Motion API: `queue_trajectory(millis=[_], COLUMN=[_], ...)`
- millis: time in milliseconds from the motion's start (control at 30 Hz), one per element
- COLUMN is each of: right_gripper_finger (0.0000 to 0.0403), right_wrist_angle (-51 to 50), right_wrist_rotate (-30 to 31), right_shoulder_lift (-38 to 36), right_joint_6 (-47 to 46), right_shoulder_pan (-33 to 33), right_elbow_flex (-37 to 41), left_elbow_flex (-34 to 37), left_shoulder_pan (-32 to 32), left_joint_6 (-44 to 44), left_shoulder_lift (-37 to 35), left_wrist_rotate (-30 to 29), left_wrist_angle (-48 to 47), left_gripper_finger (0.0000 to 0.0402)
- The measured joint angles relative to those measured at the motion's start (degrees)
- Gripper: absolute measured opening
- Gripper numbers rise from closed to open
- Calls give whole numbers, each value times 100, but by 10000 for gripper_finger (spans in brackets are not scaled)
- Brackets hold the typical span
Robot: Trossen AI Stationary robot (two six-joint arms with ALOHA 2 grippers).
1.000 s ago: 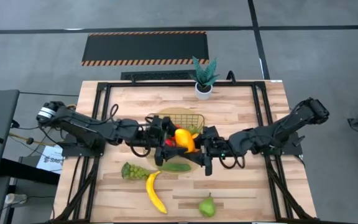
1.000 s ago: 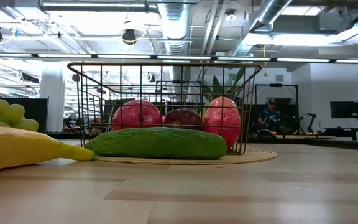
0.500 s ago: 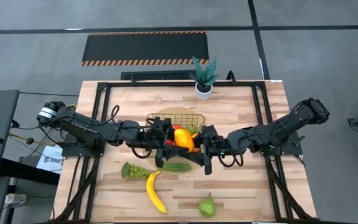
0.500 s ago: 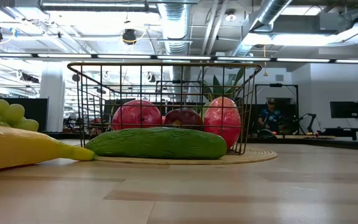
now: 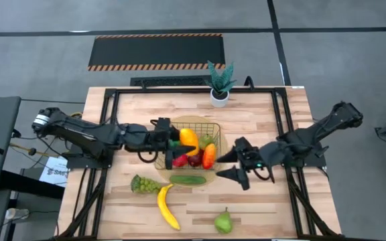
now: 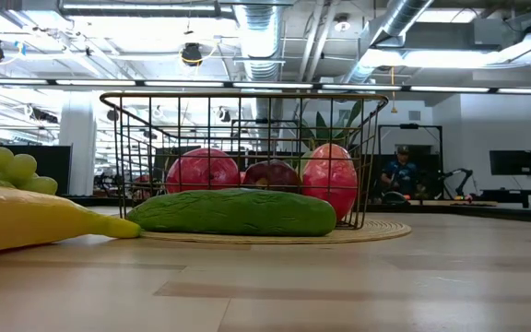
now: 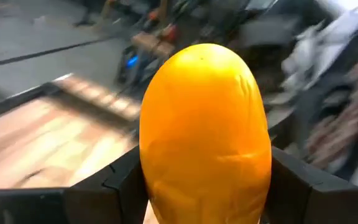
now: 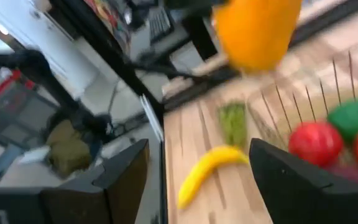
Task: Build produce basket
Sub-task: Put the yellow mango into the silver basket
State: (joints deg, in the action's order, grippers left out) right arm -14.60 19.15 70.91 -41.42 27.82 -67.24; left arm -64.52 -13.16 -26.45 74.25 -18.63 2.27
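The gold wire basket (image 5: 212, 126) (image 6: 247, 101) stands on a round mat and holds red pieces (image 6: 203, 170), a green piece and an orange-red piece (image 5: 208, 155). My left gripper (image 5: 178, 140) (image 7: 204, 186) reaches in from the table's left and is shut on a yellow-orange fruit (image 5: 189, 139) over the basket. My right gripper (image 5: 228, 167) (image 8: 197, 158) is open, right of the basket, touching nothing. The cucumber (image 5: 187, 179) (image 6: 233, 212) lies against the mat's near side. Grapes (image 5: 143, 184), banana (image 5: 167, 206) and pear (image 5: 224, 221) lie on the table nearer. My left gripper pinches the yellow-orange fruit between its two fingers, one finger (image 7: 126, 186) on each of its two sides (image 7: 157, 180). The fingers come about level from the table's left. The fruit is lifted clear, above the pieces in the basket.
A potted green plant (image 5: 220, 84) stands at the table's far edge behind the basket. Black frame rails (image 5: 283, 134) run along the table's left and right sides. Bare wood lies right of the pear and near the far left corner.
My right gripper has drawn back from the yellow-orange fruit toward the table's right and near edge. My left gripper has carried the fruit a little toward the far-left, over the basket. The orange-red piece in the basket has come into sight.
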Motion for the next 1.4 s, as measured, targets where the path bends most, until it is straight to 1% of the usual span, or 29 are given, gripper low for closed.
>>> queue_trajectory(millis=[67, 200, 300, 367, 467, 500, 567, 667, 767, 833, 900, 1167, 1267, 1400], right_gripper_finger=[296, 296, 296, 296, 296, 296, 296, 296, 296, 296, 296, 296, 296, 296], right_wrist_angle=[-278, -529, -539, -555, -613, -631, -638, -640, -649, -665, -686, -807, -838, -844], right_wrist_rotate=[71, 461, 669, 680, 675, 671, 670, 663, 661, 651, 648, 648, 647, 646], right_shoulder_lift=[-105, -173, -140, -86, -24, -25, -30, -30, -30, -30, -30, -30, -30, -30], right_joint_6=[-220, -385, -378, -379, -391, -435, -506, -511, -512, -516, -519, -481, -478, -462], right_shoulder_pan=[134, 414, 499, 505, 460, 456, 444, 459, 506, 522, 519, 515, 515, 515], right_elbow_flex=[2, 2, 2, 2, 2, 2, 2, 2, 2, 2, 2, 2, 2, 2], left_elbow_flex=[1, 5, 6, 16, 14, 14, 14, 11, 11, 11, 11, 10, 9, 10], left_shoulder_pan=[72, 320, 537, 694, 913, 972, 1058, 1079, 1077, 1077, 1070, 978, 929, 857], left_joint_6=[25, -181, -61, 292, 802, 817, 427, -343, -1538, -2384, -2890, -3733, -3775, -3766], left_shoulder_lift=[-127, -129, 61, 238, 463, 547, 709, 903, 1067, 1124, 1135, 1130, 1130, 1128], left_wrist_rotate=[-185, -222, -216, -106, 165, 320, 543, 560, 499, 643, 806, 1066, 1094, 1120], left_wrist_angle=[-952, -2471, -3216, -3469, -3467, -3478, -3572, -3904, -4277, -4519, -4579, -4583, -4590, -4587], left_gripper_finger=[219, 219, 219, 220, 226, 229, 236, 239, 239, 239, 239, 241, 244, 267])
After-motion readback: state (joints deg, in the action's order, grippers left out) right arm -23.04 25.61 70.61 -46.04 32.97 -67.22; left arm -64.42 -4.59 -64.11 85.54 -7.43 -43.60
